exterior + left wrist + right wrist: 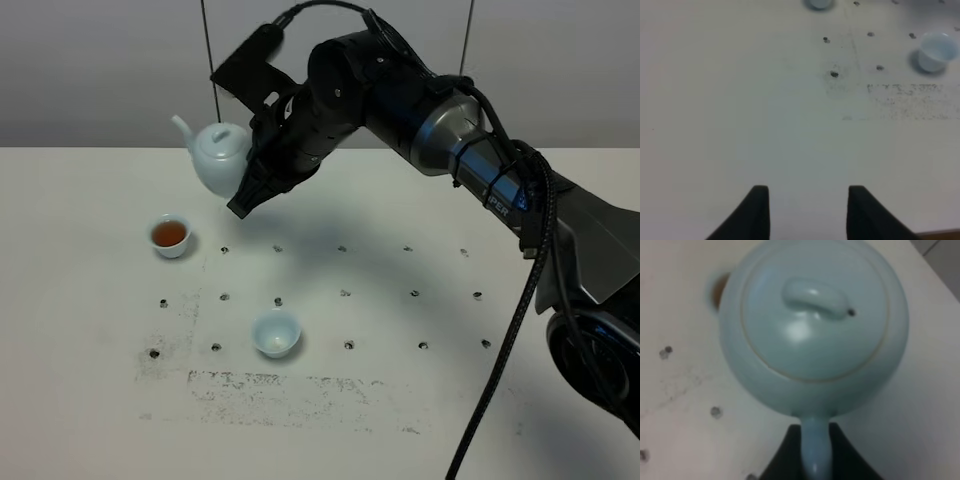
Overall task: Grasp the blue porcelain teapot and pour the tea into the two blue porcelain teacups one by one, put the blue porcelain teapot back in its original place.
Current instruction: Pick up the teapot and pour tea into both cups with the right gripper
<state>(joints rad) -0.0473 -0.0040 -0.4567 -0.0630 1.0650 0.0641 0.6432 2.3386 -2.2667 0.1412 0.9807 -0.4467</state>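
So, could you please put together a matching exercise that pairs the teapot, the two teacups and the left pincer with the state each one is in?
Things:
1. blue teapot
2. left teacup
3. front teacup
4. left pincer

States:
A. open, holding nothing
B. empty inside
C. held in the air by its handle in the right pincer
D. filled with brown tea

Pairs: 1-C, 2-D, 3-B, 4-A
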